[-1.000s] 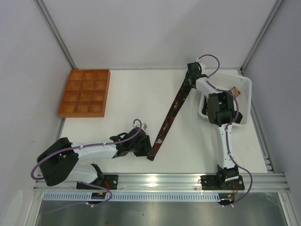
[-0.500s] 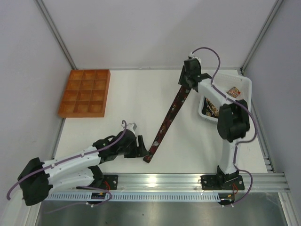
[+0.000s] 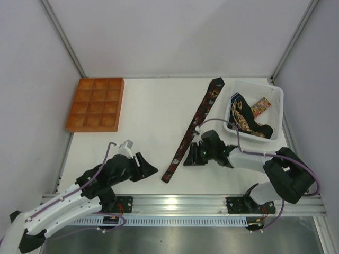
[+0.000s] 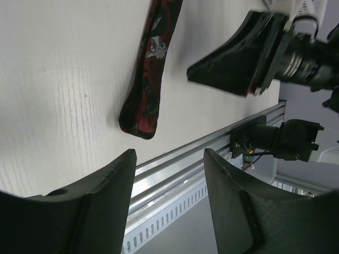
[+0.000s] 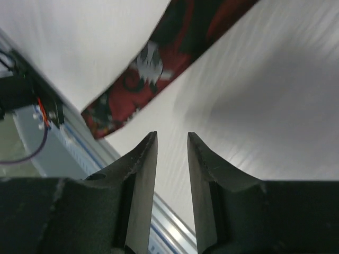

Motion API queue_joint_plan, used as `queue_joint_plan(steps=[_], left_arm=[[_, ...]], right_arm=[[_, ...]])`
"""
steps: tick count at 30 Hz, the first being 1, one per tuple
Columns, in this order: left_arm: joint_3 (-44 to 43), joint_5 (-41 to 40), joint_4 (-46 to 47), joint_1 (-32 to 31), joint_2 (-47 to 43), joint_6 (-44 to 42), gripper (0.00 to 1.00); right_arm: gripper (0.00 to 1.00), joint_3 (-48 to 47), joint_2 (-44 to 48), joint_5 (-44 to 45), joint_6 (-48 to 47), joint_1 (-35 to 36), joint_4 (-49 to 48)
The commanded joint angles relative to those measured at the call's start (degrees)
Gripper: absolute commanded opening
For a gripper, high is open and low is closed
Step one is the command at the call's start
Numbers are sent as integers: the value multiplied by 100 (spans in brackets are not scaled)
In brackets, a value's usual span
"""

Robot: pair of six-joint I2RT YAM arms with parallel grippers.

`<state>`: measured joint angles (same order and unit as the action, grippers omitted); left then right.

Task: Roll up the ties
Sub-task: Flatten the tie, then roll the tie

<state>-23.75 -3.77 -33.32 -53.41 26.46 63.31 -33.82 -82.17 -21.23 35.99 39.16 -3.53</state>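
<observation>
Both claws have let go of the tie (image 3: 193,127) — a second ago it was stretched between them, and now it lies flat and straight across the table (image 3: 148,116). The left claw (image 3: 153,170) and right claw (image 3: 187,159) hover spread and empty on either side of its near end — rolling can likely begin.

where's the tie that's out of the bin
Top view: the tie lies stretched diagonally on the table, right of centre, far end beside the white bin, near end between the left end effector and right end effector.
</observation>
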Motion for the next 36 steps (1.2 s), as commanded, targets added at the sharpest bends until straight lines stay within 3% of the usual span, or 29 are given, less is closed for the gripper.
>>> queue_joint_plan(steps=[1, 10, 16, 29, 33, 36], left_arm=[[211, -221, -219, -21, -342, 558, 60], [766, 166, 300, -21, -370, 929, 56], [810, 157, 449, -21, -194, 1025, 55], [854, 122, 195, -21, -44, 1377, 52], [820, -27, -313, -21, -141, 1605, 54], [592, -307, -779, -21, -237, 1597, 54]], right_arm=[[34, 455, 439, -425, 602, 443, -1544], [28, 737, 325, -601, 751, 663, -2125], [7, 491, -360, -970, 1173, 813, -2783], [2, 482, -2241, -1401, 1955, 1314, -4805], [0, 359, -2874, -1366, 2333, 1331, -5490], [0, 192, -3050, -1244, 2386, 1402, -5448]])
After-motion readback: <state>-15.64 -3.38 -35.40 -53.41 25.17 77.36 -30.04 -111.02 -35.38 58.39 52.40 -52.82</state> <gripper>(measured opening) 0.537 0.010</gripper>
